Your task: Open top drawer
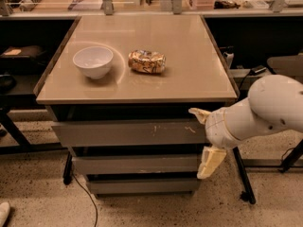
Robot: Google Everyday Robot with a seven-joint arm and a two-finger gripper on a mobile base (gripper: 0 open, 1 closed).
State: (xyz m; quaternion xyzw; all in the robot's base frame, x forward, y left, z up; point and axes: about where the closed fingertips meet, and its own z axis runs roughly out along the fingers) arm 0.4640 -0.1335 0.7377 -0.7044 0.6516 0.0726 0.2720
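The top drawer (128, 133) is the widest grey front, just under the tabletop, with pale scratches right of centre. A dark gap lies above it. Two narrower grey fronts (135, 164) sit below it. My gripper (204, 138) is at the right end of the top drawer front. Its fingers are spread wide, one pale fingertip (199, 114) above the front's upper edge and the other (210, 162) below its lower edge. It holds nothing. My white arm (265, 108) comes in from the right.
A white bowl (93, 61) and a crumpled snack bag (147, 62) lie on the beige tabletop (189, 79). Dark shelving stands to the left and right. A black cable (87, 197) runs across the speckled floor by the cabinet's left leg.
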